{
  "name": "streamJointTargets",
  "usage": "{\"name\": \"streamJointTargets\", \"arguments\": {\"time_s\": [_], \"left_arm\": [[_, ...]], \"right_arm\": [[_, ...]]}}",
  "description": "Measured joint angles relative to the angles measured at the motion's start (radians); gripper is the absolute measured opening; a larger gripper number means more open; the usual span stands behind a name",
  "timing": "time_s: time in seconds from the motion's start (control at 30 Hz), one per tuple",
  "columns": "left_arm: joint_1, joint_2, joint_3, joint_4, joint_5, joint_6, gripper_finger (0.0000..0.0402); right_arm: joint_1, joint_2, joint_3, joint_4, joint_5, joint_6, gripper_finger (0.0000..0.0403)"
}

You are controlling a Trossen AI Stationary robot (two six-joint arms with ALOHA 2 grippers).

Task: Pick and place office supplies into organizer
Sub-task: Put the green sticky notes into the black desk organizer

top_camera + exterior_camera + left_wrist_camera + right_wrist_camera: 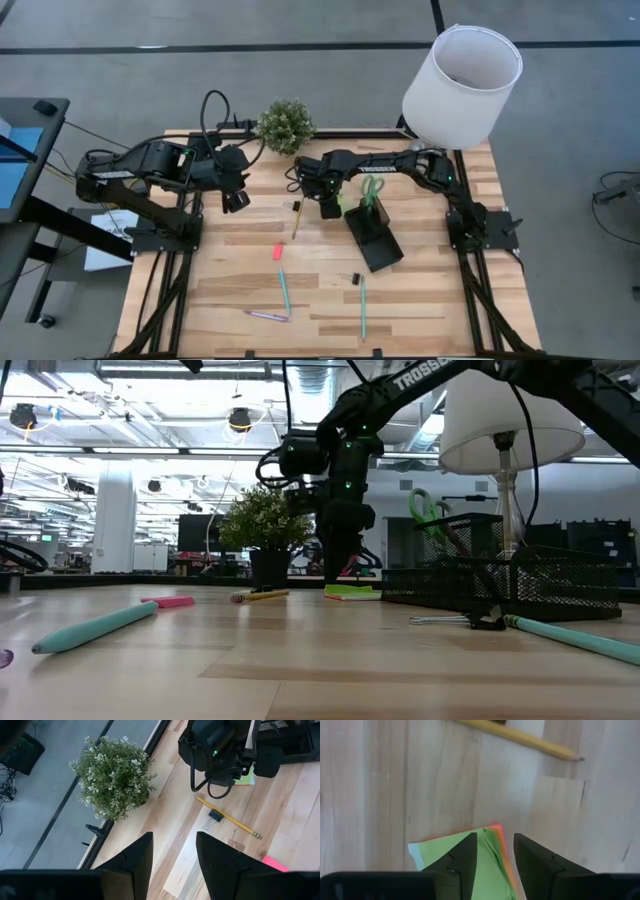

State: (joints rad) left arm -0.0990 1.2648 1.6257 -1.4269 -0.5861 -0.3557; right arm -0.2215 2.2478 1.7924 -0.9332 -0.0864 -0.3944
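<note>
Right gripper (493,851) hung over the sticky-note pad (470,865) just beside the organizer (372,238), fingers partly open astride its corner, nothing gripped. Left gripper (173,854) waited, part-open and empty. Recommendation: descend squarely and pinch the pad's edge before lifting.

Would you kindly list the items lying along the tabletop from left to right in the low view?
Teal pen → pink eraser → yellow wooden pencil → lime-green sticky-note pad → black mesh organizer → second teal pen.
</note>
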Motion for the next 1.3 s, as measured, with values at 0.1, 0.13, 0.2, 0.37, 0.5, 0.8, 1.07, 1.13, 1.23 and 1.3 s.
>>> {"name": "streamJointTargets", "arguments": {"time_s": [0.1, 0.13, 0.2, 0.37, 0.5, 0.8, 1.07, 1.13, 1.23, 1.3], "left_arm": [[0.0, 0.0, 0.0, 0.0, 0.0, -0.002, 0.0143], [0.0, 0.0, 0.0, 0.0, 0.0, -0.002, 0.0143], [0.0, 0.0, 0.0, 0.0, -0.002, -0.004, 0.0143], [0.0, 0.0, 0.0, 0.004, -0.002, -0.005, 0.0143], [0.0, 0.0, 0.0, 0.004, -0.002, -0.01, 0.0143], [0.0, 0.0, 0.0, 0.004, -0.002, -0.01, 0.0143], [0.0, 0.0, 0.0, 0.004, -0.002, -0.01, 0.0143], [0.0, 0.0, 0.0, 0.004, -0.002, -0.01, 0.0143], [0.0, 0.0, 0.0, 0.003, -0.002, -0.01, 0.0143], [0.0, 0.0, 0.0, 0.004, -0.002, -0.01, 0.0143]], "right_arm": [[0.012, 0.0, 0.0, 0.022, 0.003, -0.004, 0.0122], [0.013, 0.0, 0.0, 0.028, 0.003, -0.004, 0.0122], [0.014, 0.0, 0.0, 0.03, 0.002, -0.004, 0.0122], [0.007, 0.0, -0.046, 0.043, 0.006, 0.028, 0.0122], [0.002, -0.002, -0.082, 0.058, 0.005, 0.053, 0.0122], [0.004, -0.006, -0.113, 0.123, -0.003, 0.055, 0.0083], [0.006, -0.002, -0.098, 0.127, -0.006, 0.132, 0.0009], [0.011, 0.002, -0.082, 0.125, -0.018, 0.189, 0.0003], [0.033, -0.007, -0.047, 0.103, -0.024, 0.266, 0.0003], [0.055, -0.02, 0.002, 0.088, -0.032, 0.311, 0.0002]]}}
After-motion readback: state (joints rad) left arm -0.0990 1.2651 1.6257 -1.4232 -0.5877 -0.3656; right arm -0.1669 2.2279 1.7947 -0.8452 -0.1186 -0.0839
